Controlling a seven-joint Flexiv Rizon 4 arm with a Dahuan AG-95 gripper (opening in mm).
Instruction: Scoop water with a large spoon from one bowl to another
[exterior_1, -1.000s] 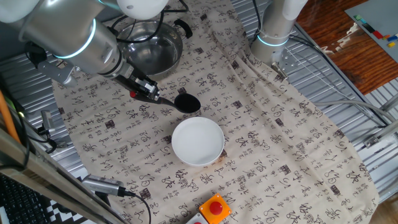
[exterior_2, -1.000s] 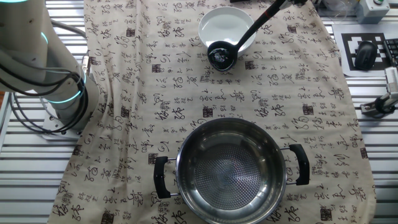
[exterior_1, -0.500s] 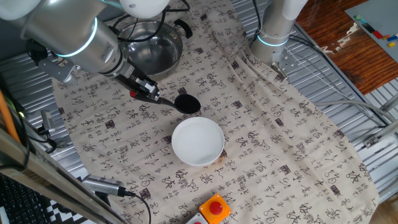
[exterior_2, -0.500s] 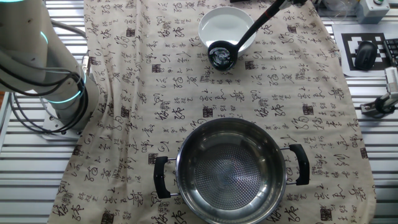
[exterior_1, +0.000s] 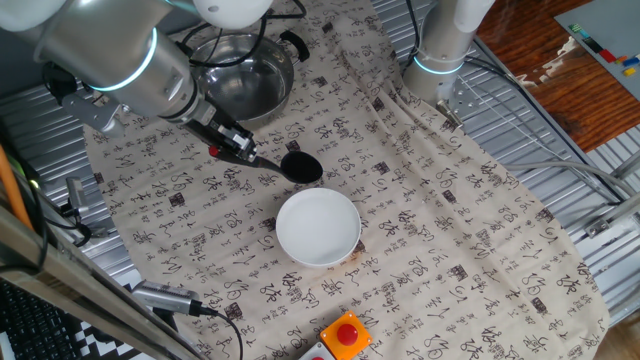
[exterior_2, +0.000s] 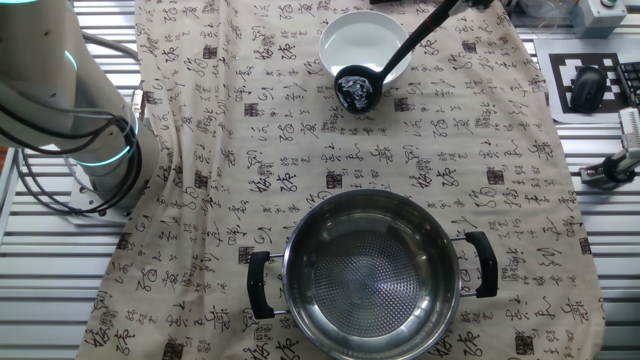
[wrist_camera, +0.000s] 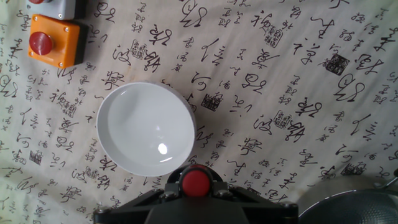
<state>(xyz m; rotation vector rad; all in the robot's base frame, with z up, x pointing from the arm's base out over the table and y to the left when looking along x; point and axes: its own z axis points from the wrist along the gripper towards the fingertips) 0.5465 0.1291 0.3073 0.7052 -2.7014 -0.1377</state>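
The gripper (exterior_1: 230, 143) is shut on the handle of the black ladle; its red tip (wrist_camera: 195, 183) shows between the jaws in the hand view. The ladle's scoop (exterior_1: 301, 166) hangs level above the cloth between the white bowl (exterior_1: 318, 226) and the steel pot (exterior_1: 245, 82). In the other fixed view the scoop (exterior_2: 356, 88) holds glinting water at the near rim of the bowl (exterior_2: 368, 45), far from the pot (exterior_2: 372, 272). The bowl (wrist_camera: 147, 129) holds clear water. The pot's rim (wrist_camera: 357, 211) shows at the lower right of the hand view.
A patterned cloth (exterior_1: 440, 230) covers the table. An orange box with a red button (exterior_1: 346, 334) sits at the front edge, also in the hand view (wrist_camera: 53, 40). The arm's base (exterior_1: 440, 55) stands at the back; the same base (exterior_2: 85, 130) shows at the left in the other fixed view.
The ladle's scoop has not moved, staying over the cloth beside the white bowl. The bowl and pot have not moved.
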